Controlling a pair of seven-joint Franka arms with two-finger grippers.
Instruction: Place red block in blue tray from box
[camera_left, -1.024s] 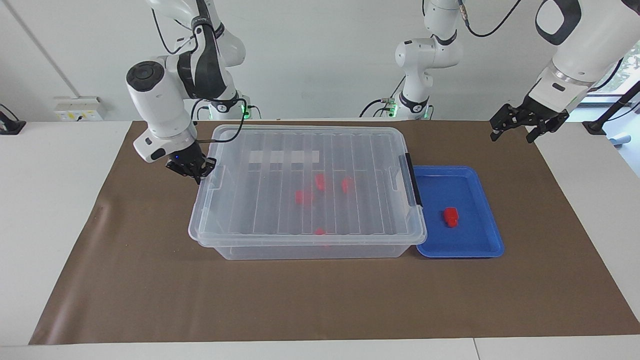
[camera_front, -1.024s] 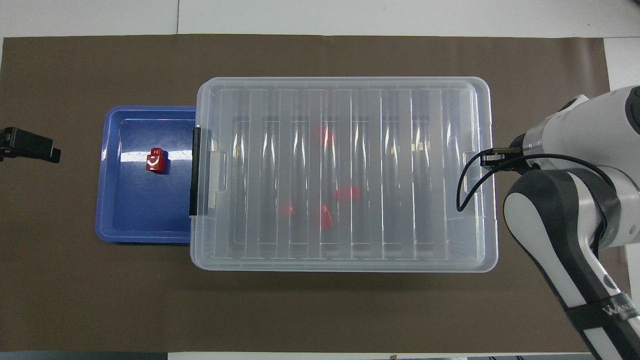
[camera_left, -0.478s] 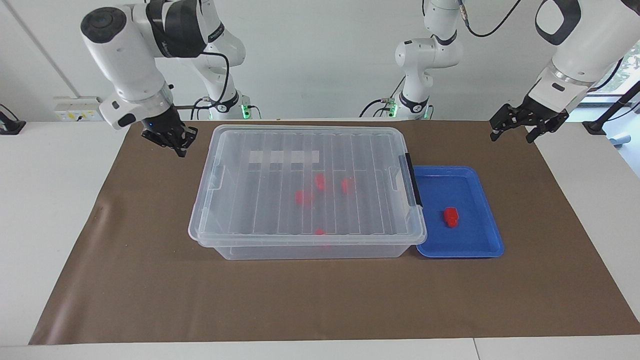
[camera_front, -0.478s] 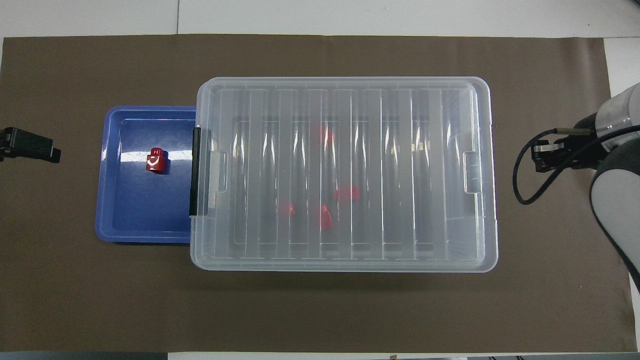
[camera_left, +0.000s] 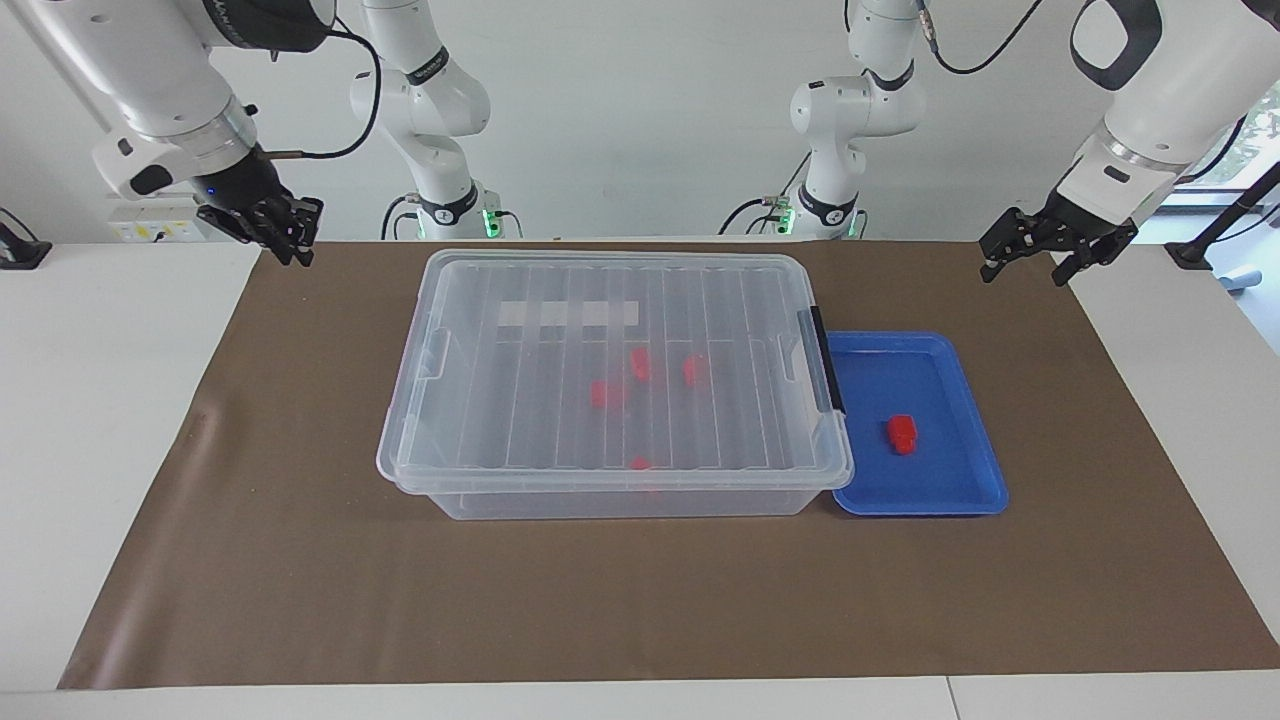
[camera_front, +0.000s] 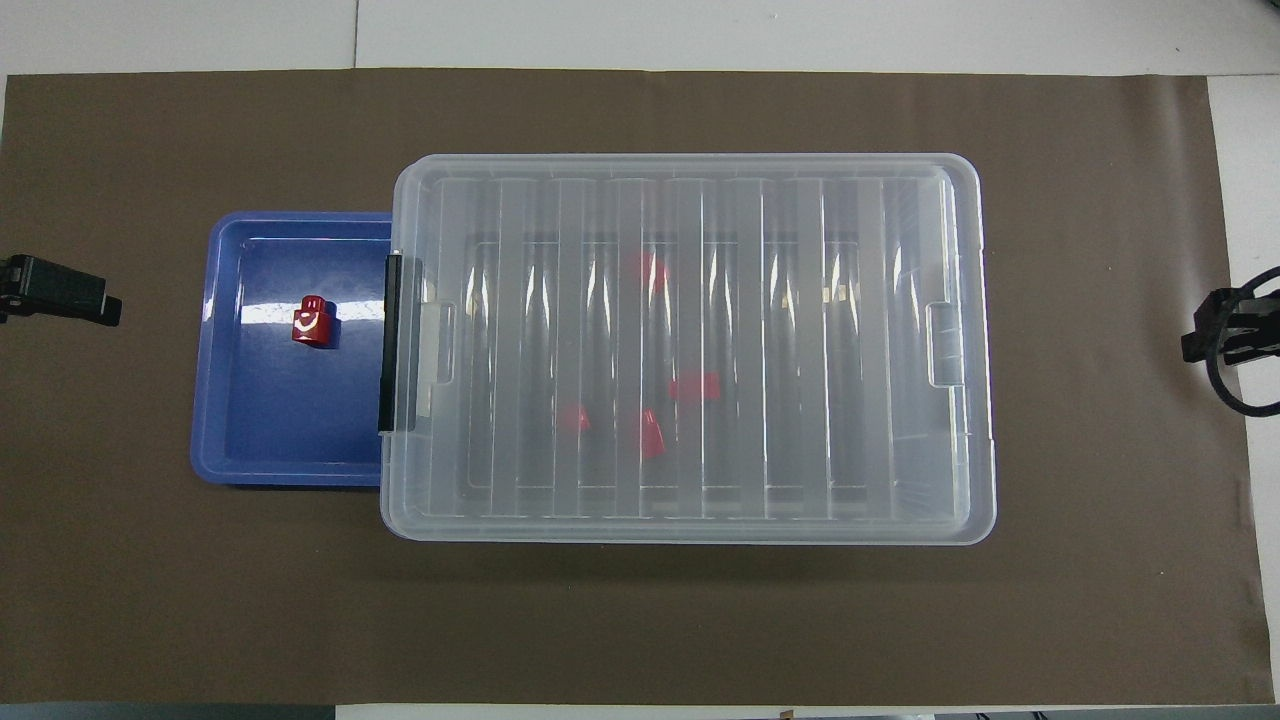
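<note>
— So what just changed on your side?

— Over the last second I pulled my right tool (camera_left: 285, 235) up and away from the box (camera_left: 610, 385); it had been down at the lid's end toward the right arm's end of the surface, and now it hangs over the middle of the brown mat's edge there. Whether its fingers are open or closed I cannot tell.

— And the other one?

— My left tool (camera_left: 1045, 250) waits over the middle of the mat's edge at the left arm's end, fingers spread, holding nothing.

— Where's the block?

— One red block (camera_left: 901, 433) lies in the blue tray (camera_left: 960, 500), which sits just beside the box's black clip (camera_left: 828, 360). The other red blocks (camera_left: 640, 375) show through the lid (camera_front: 690, 190), which is on.

— Meaning?

— I judge the job done: block delivered, lid on, both arms clear.
</note>
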